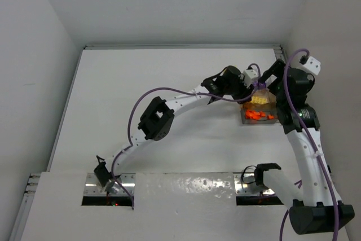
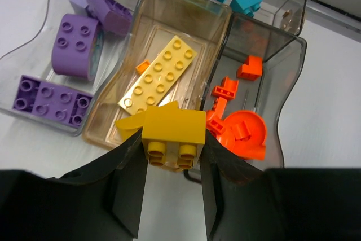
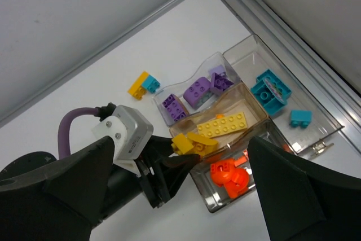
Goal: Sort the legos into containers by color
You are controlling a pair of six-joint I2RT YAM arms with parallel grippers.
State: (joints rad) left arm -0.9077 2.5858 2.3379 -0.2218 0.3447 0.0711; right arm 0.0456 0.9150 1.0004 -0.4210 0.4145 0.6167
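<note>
L gripper (image 2: 172, 146) clamps yellow brick (image 2: 174, 128) at container (image 2: 223, 33) (R gripper (image 3: 183, 156) spread wide).

The left arm (image 1: 155, 118) runs from its base at the near left edge, bends at a black elbow and reaches far across to the right and away. The left gripper (image 2: 172, 142) tilts downward, and its two dark fingers (image 2: 127, 190) are clamped on the sides of a yellow brick (image 2: 169, 127), which sits at their tips. The right arm (image 1: 307, 150) rises from the near right corner toward the far side, with its wrist folded over to the left. The right gripper (image 3: 181, 140) hangs above the left one, looking down on it. Its fingers (image 3: 285, 190) are spread wide apart and grip nothing.
</note>
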